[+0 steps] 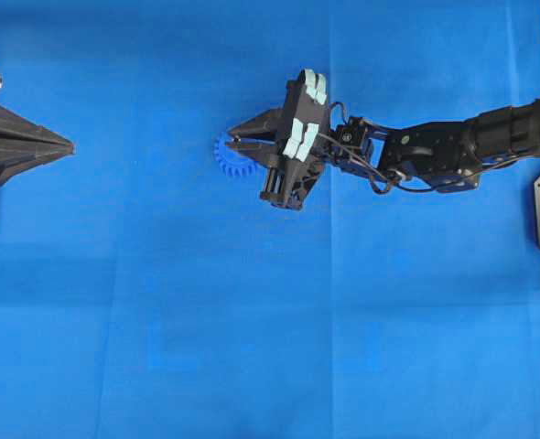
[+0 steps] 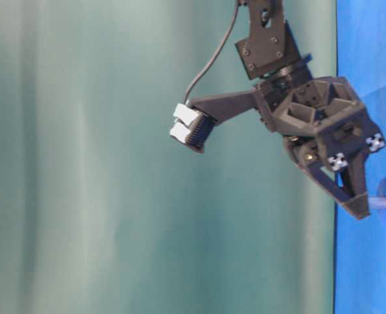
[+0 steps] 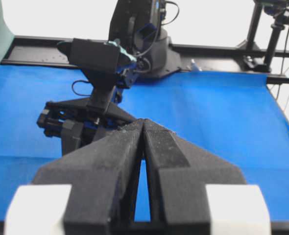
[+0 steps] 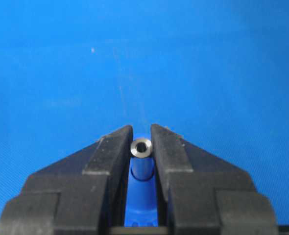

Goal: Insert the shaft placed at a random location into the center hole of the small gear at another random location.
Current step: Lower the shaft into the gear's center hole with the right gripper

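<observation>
The right gripper [image 1: 233,140], a black two-fingered claw on a dark jointed arm, was nearly closed, its tips pinching the shaft [image 4: 141,147], a small shiny silver-grey metal pin with a hollow end. It hung over the small gear [image 1: 235,161], a bright blue toothed plastic wheel lying on the blue cloth [image 1: 252,347] near the middle of the table, somewhat toward its far edge. From table level the pin's lower end met the gear's raised hub; whether it had entered the center hole I could not tell. The left gripper [image 1: 69,146] sat at the cloth's left edge, fingers pressed together, holding nothing.
</observation>
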